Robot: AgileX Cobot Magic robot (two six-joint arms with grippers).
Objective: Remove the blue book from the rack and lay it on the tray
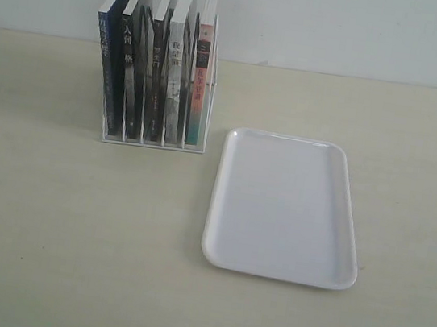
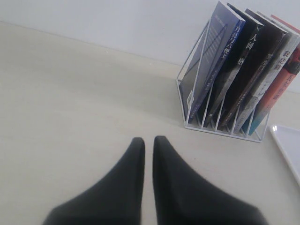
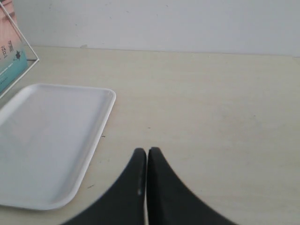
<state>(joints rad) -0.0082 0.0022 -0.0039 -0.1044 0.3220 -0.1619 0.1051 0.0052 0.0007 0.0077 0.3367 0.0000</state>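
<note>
The blue book (image 1: 106, 58) stands upright at the left end of the white wire rack (image 1: 153, 144), its dark blue spine facing forward. In the left wrist view the blue book (image 2: 211, 61) is the nearest one in the rack (image 2: 225, 132). The white tray (image 1: 277, 208) lies flat to the right of the rack with nothing on it. My left gripper (image 2: 149, 140) is shut and holds nothing, over bare table well short of the rack. My right gripper (image 3: 146, 151) is shut and holds nothing, beside the tray (image 3: 47, 140). Neither gripper shows in the exterior view.
Two black-spined books (image 1: 155, 65), a pale grey-spined book and a pink-and-teal-spined book (image 1: 203, 64) fill the other slots of the rack. A pale wall runs behind the beige table (image 1: 67, 256). The rack's right side stands close to the tray's far left corner.
</note>
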